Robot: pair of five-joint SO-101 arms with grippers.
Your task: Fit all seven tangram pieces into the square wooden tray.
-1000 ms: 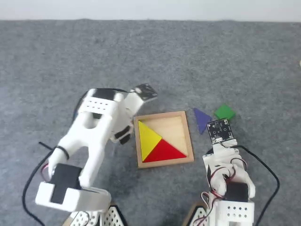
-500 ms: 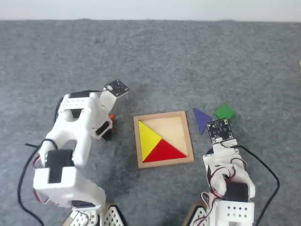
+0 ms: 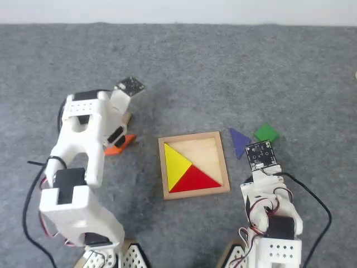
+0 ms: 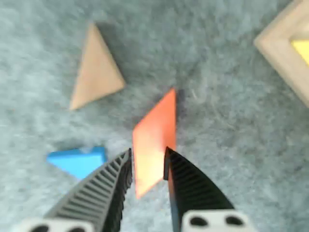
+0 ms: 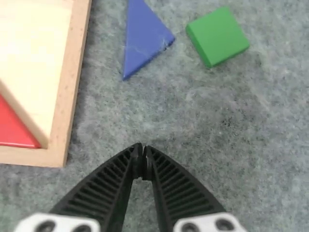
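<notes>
High view: square wooden tray (image 3: 193, 135) on the table (image 3: 234, 72), holding a yellow triangle (image 3: 175, 162) and a red triangle (image 3: 195, 180). At its 9 o'clock the left arm (image 3: 83, 139) hides part of the orange piece (image 3: 120, 144). The left end effector (image 4: 147, 169), slightly parted, straddles the piece's tip. The right end effector (image 5: 141, 159) is closed and empty.

Grey felt table (image 3: 223, 72) bears wooden tray (image 3: 189, 135), purple triangle (image 3: 239, 142), green square (image 3: 266, 133), orange piece (image 3: 119, 146).

In the left wrist view the square wooden tray (image 4: 281, 39) gets chopped by the frame, just a corner plus a yellow sliver (image 4: 302, 48). The flat orange parallelogram piece (image 4: 154, 130) has its near end behind the left claw (image 4: 147, 152), whose finger (image 4: 113, 181) also covers part of a bright blue piece (image 4: 76, 160). From above, the left arm (image 3: 89, 139) hides part of the orange one.
</notes>
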